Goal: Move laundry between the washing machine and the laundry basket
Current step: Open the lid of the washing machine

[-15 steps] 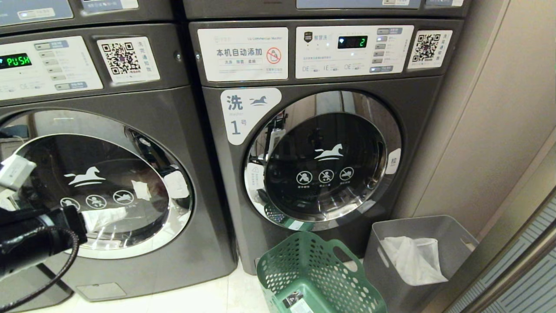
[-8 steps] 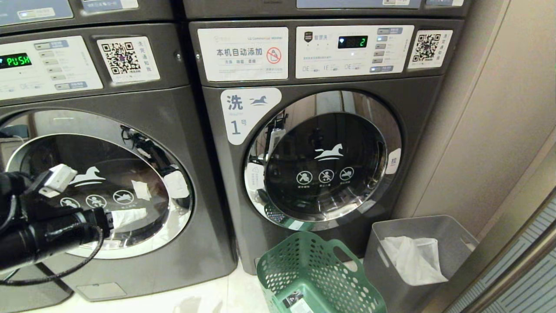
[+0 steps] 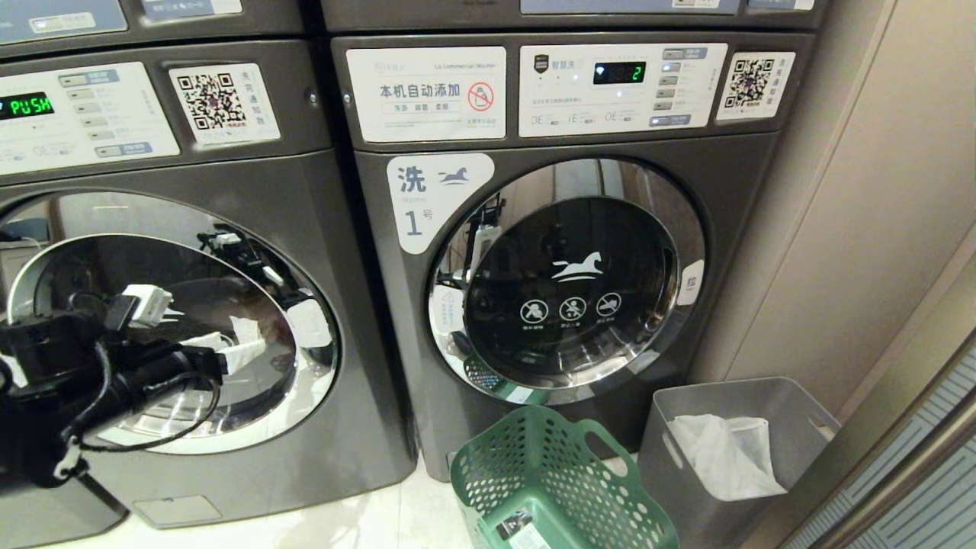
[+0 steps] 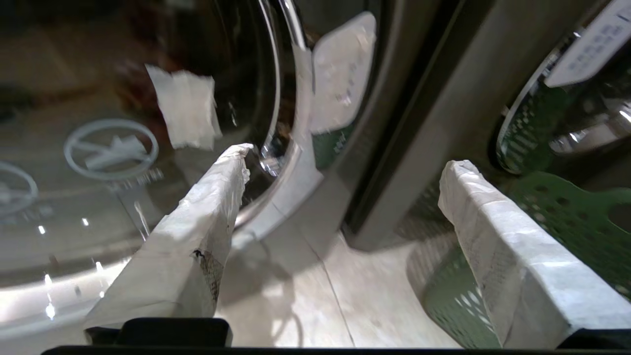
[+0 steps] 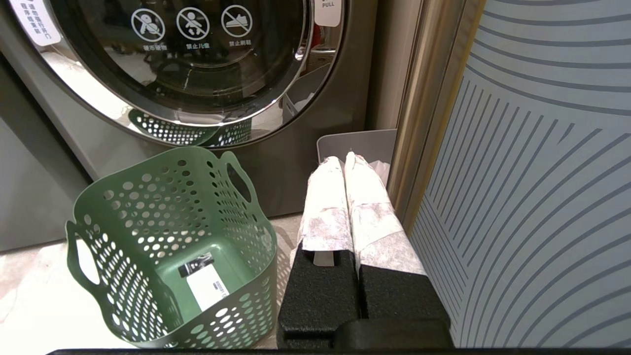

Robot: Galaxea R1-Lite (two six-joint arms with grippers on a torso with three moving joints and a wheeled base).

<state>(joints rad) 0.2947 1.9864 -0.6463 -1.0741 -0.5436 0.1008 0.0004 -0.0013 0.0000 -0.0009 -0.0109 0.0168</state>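
The washing machine point(image 3: 229, 457) stands at the left with its round chrome-rimmed door point(image 3: 305, 396) closed. My left gripper point(image 3: 194, 329) hangs open in front of the door glass, its white-wrapped fingers point(image 4: 197, 236) wide apart with nothing between them. In the left wrist view the left gripper point(image 4: 345, 162) points at the door's right rim, near the white pull tab point(image 4: 340, 74). The green laundry basket point(image 3: 549, 480) sits on the floor to the right and holds only a label point(image 5: 204, 283). The laundry is hidden. My right gripper point(image 5: 340, 160) is shut, parked low beside the basket.
A second washer marked 1 point(image 3: 564, 267) stands right of the first, door closed. A grey bin point(image 3: 732, 435) with a white plastic bag point(image 3: 724, 454) sits right of the basket. A striped wall panel point(image 5: 532, 197) lies close to the right gripper. Pale floor tiles point(image 4: 315, 305) lie before the washers.
My left arm has swung to the right across the door glass, bringing its fingers toward the door's right rim. The right arm, basket and bin have not moved.
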